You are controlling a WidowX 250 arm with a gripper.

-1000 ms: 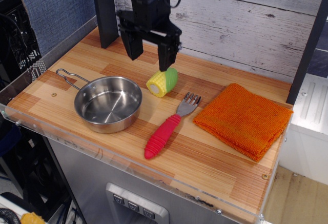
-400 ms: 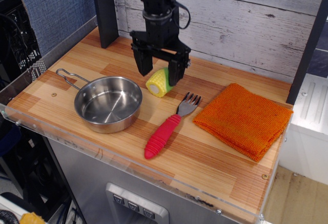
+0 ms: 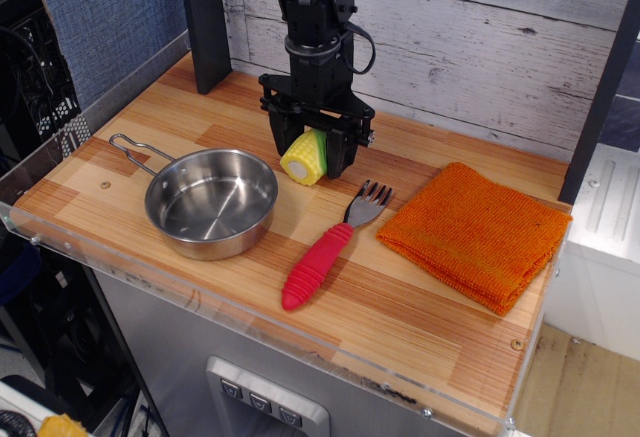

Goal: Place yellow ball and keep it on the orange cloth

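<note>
One black gripper point(image 3: 312, 147) is being held low over the back middle of the wooden table point(image 3: 420, 327), hanging straight down from an arm that is being cut off by the top edge of the view. Its two fingers point(image 3: 283, 137) are being set on either side of the yellow ball point(image 3: 305, 157), one at the ball's left and the other at its right, so that the ball is being bracketed between the jaws. The jaws are being drawn in close against the ball's sides and appear to be clasping it, though actual contact on the far side is being hidden by the ball itself. The ball is being shown with its pale flat face turned toward the camera and a strip of green along its right side, and it is sitting at table level or just above it; which of the two cannot be told. It is lying just behind the right rim of the steel pan point(image 3: 211, 202) and just behind and left of the tines of the red-handled fork point(image 3: 330, 249). The orange cloth point(image 3: 477, 234) is lying flat near the table's right edge, well apart from the ball, with the fork between them. Nothing is being carried on the cloth.
</note>
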